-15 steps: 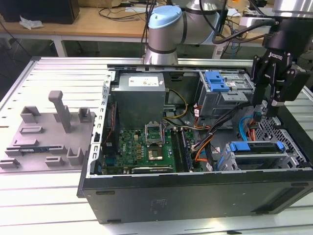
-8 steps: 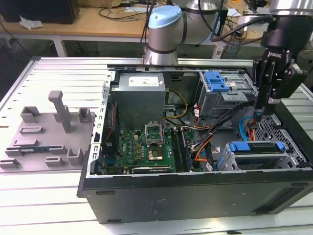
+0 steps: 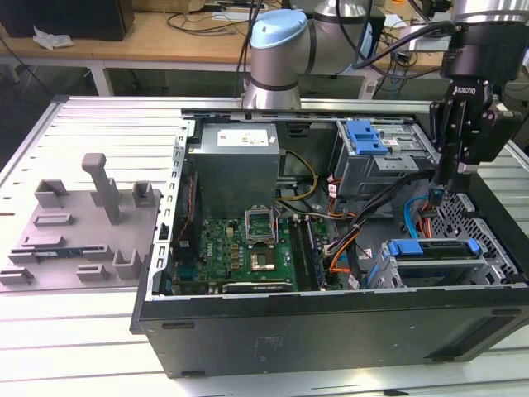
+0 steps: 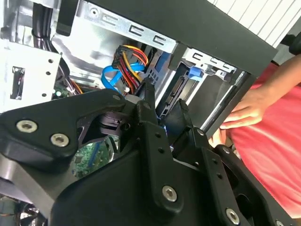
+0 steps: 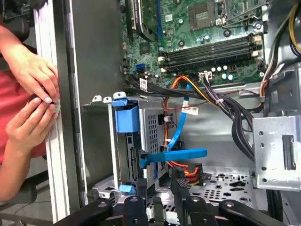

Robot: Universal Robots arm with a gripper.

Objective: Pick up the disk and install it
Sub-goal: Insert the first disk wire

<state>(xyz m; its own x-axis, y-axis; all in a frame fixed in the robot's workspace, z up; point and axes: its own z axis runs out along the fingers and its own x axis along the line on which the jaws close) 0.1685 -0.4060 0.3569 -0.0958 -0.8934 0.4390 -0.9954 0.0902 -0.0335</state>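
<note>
gripper (image 3: 446,184): part shut; near disk (image 3: 433,248) | disk: likely stiff, dense, shock-fragile; lies in case (image 3: 331,318) | grip: its blue frame edges

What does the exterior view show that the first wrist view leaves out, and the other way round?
Exterior view: the whole open computer case, a grey fixture tray at the exterior view's left, the arm's blue-capped joint. First wrist view: a person's hands at the case's outer wall. Both: the motherboard, orange and blue cables, the gripper over the case, and the blue-framed disk sitting in its bay.
</note>
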